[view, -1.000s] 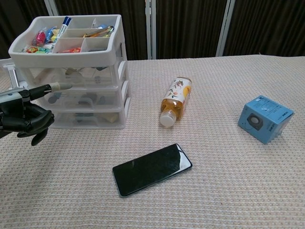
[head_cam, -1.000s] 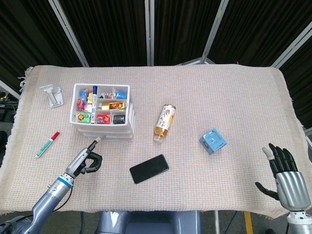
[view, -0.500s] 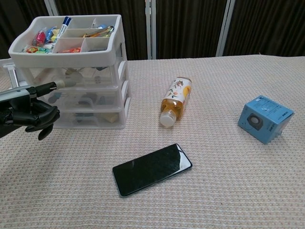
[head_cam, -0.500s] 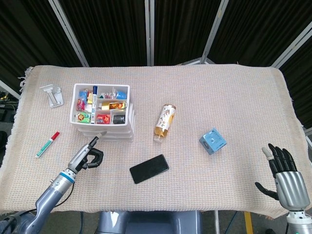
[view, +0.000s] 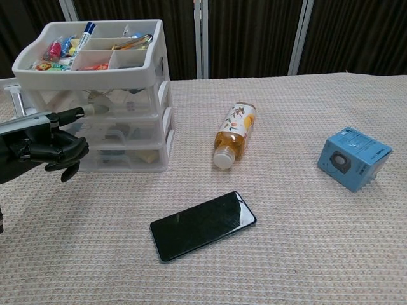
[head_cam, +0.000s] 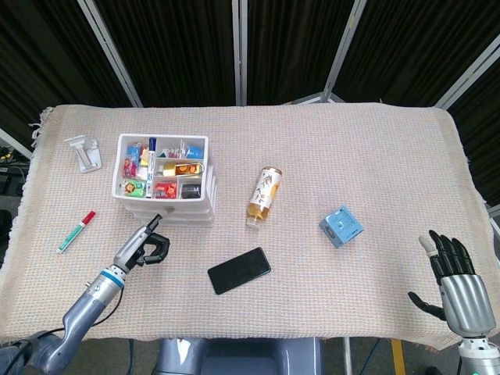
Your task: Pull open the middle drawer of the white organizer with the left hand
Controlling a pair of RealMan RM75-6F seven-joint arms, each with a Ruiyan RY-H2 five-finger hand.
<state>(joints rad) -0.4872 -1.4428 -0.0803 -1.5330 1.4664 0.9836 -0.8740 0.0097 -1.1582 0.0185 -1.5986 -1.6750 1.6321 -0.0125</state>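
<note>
White organizer point(view: 95, 95): three clear drawers under a filled open tray, stood at the table's left; middle drawer point(view: 117, 132) judged not yet drawn out. Left hand point(view: 44, 147): held just before the drawer fronts, one finger extended toward them, the rest curled in on nothing; contact cannot be told. Right hand point(head_cam: 455, 283): fingers apart, nothing held, well apart at the near right edge. Risks noted: the top drawer hooked instead; the light organizer dragged forward whole; the tray's contents spilled.
</note>
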